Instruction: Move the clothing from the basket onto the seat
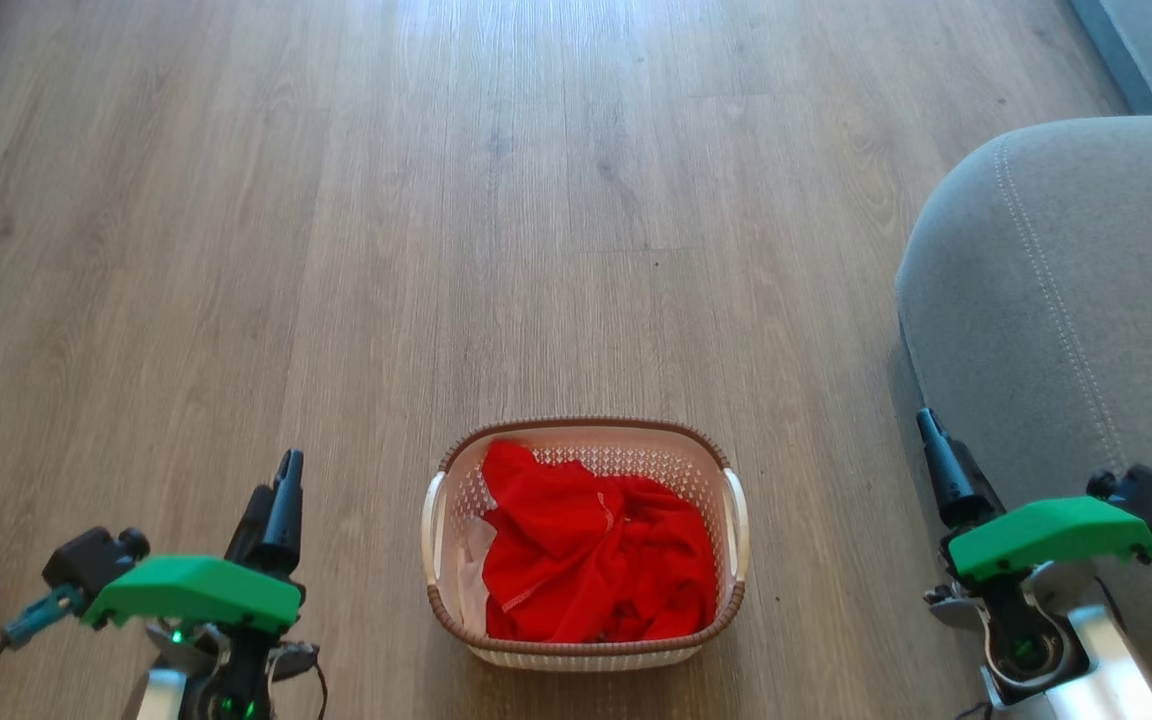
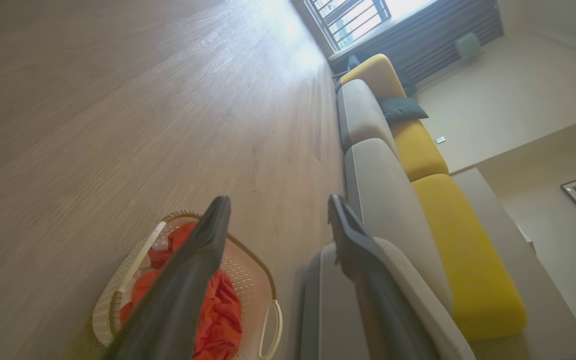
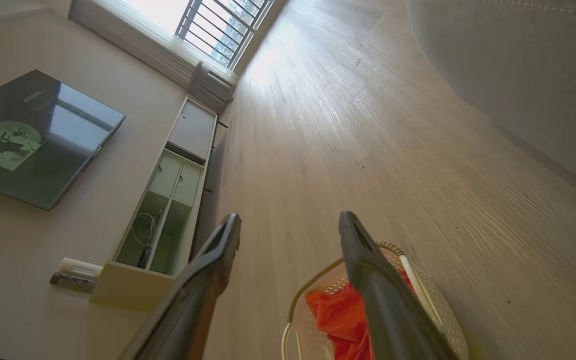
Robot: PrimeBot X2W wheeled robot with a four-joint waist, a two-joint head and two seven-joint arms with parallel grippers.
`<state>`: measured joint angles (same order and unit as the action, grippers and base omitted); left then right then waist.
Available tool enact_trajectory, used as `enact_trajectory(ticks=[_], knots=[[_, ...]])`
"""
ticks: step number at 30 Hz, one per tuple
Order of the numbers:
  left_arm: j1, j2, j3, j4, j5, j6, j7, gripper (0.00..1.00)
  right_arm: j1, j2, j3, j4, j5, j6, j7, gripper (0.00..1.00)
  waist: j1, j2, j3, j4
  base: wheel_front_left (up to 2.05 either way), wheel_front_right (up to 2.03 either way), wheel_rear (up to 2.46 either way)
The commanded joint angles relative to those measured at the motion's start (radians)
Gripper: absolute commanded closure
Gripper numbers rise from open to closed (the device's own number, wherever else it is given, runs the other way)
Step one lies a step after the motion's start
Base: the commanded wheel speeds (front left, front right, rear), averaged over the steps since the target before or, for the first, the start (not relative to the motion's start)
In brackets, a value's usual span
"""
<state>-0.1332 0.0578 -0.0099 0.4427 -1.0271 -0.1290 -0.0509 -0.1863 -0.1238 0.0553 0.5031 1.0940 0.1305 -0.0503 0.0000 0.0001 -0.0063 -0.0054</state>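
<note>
The cream basket [image 1: 733, 590] with its brown rim stands on the wooden floor, low and central in the head view. The red clothing [image 1: 591, 560] is heaped inside it, and a white piece [image 1: 476, 565] shows at its left side. To the right rises the grey seat [image 1: 1066, 300] with a rounded corner. My left gripper [image 2: 278, 200] is open and empty, left of the basket [image 2: 118, 287]; its fingers [image 1: 281, 500] point up. My right gripper [image 3: 289, 216] is open and empty too, between the basket [image 3: 438, 310] and the seat, with one finger [image 1: 946, 465] in front of the seat.
Bare wooden floor [image 1: 536, 200] stretches ahead of the basket. The left wrist view shows a long sofa with yellow back cushions [image 2: 458, 250] under a window. The right wrist view shows a low cabinet [image 3: 168, 200] and a dark screen [image 3: 33, 135] on the wall.
</note>
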Motion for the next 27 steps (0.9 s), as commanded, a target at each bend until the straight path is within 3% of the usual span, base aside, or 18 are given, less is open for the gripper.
enact_trajectory(ticks=[1, 27], knots=[[-0.07, 0.02, 0.008, -0.024, 0.022, -0.001, -0.012, 0.0, -0.066, -0.018, 0.015, -0.025, -0.023, 0.0, -0.011, 0.0, 0.0, -0.0001, 0.0, 0.0, 0.0, 0.0, 0.0], [-0.155, 0.036, -0.019, 0.011, 0.349, -0.001, -0.091, 0.0, -0.18, -0.053, 0.075, 0.067, -0.343, 0.0, -0.091, 0.0, 0.0, -0.0001, 0.007, 0.001, 0.0, 0.0, 0.0]])
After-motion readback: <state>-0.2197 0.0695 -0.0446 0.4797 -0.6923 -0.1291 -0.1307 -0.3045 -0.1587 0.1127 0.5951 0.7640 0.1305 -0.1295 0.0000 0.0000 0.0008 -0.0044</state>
